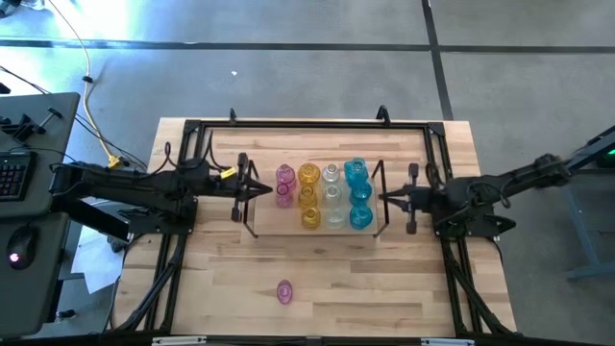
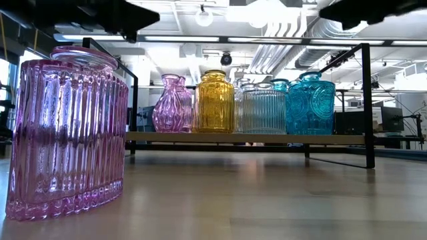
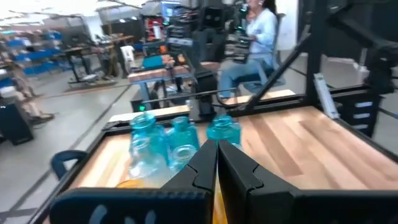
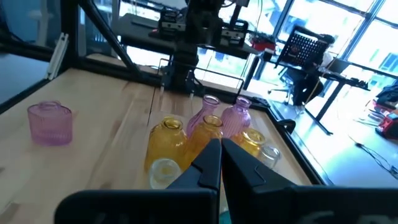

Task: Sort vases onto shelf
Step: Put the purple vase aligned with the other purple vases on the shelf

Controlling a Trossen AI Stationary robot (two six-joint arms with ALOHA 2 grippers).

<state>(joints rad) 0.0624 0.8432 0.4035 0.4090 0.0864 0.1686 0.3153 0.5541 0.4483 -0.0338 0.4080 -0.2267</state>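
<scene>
Several glass vases stand on their bases in rows by colour on the light-wood shelf (image 1: 317,229): two pink (image 1: 284,185), three yellow (image 1: 308,196), three clear (image 1: 332,196), three blue (image 1: 359,195). One more pink ribbed vase (image 1: 284,291) stands alone on the table near its near edge, and it looms large in the low view (image 2: 70,133). My left gripper (image 1: 261,188) hovers shut at the shelf's left end. My right gripper (image 1: 384,197) hovers shut at the shelf's right end. Both point inward at the vases and hold nothing.
The shelf's dark wire end frames (image 1: 248,197) (image 1: 382,192) stand just in front of each gripper. A black tube frame (image 1: 307,125) runs round the tabletop. Bare wood lies between the shelf and the lone pink vase. A person sits at a desk beyond the table (image 3: 258,37).
</scene>
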